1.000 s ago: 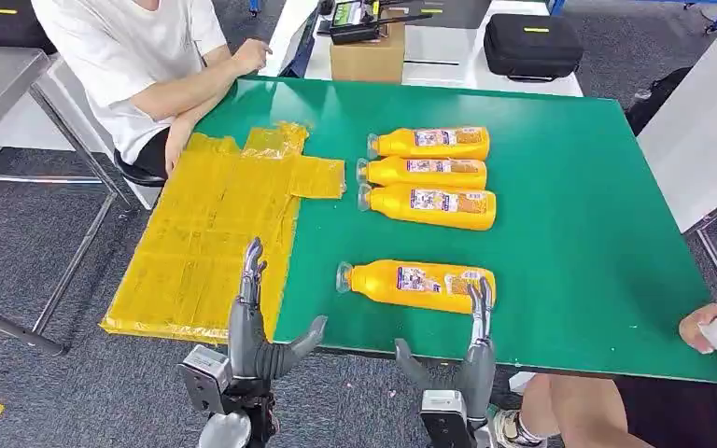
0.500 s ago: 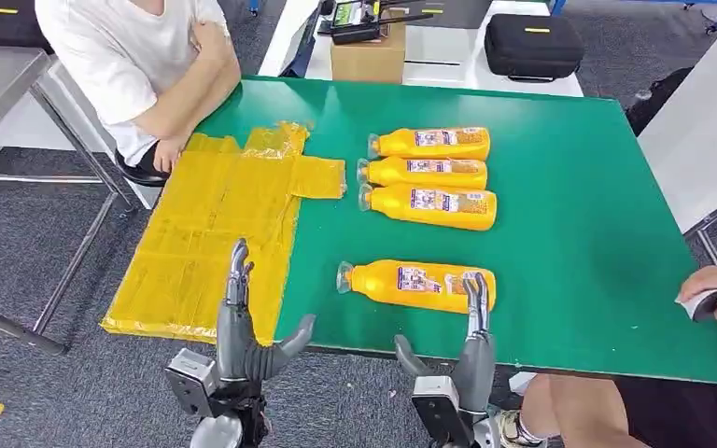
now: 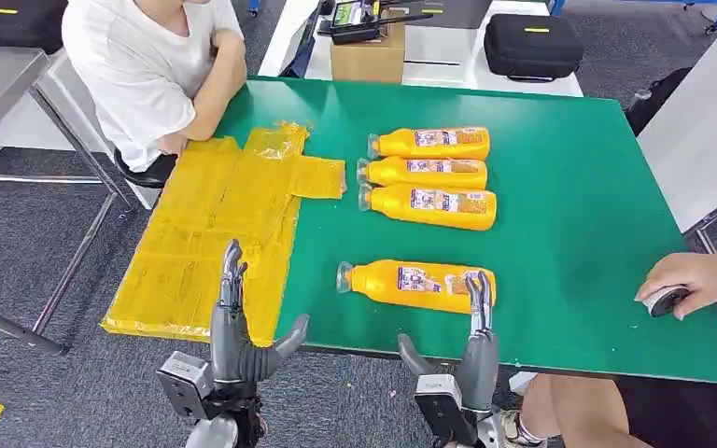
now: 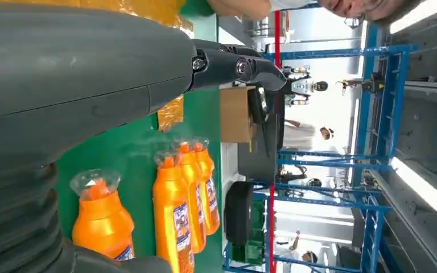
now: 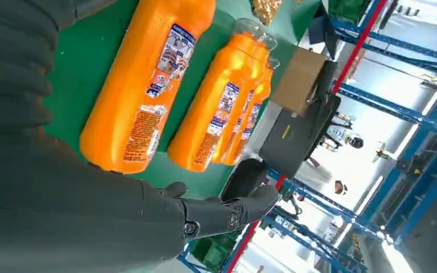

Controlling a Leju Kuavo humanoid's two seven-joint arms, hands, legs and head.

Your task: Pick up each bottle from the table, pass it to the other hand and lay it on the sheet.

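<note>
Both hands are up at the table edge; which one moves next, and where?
Probably the right hand: it stands open just behind the nearest orange bottle, which lies alone on the green table. Ease it forward over the bottle's base to grasp.

The green table (image 3: 569, 280) carries a yellow sheet (image 3: 215, 233) overhanging its left edge, three orange bottles (image 3: 429, 171) lying side by side, and a fourth bottle (image 3: 417, 285) apart, near the front edge.
</note>
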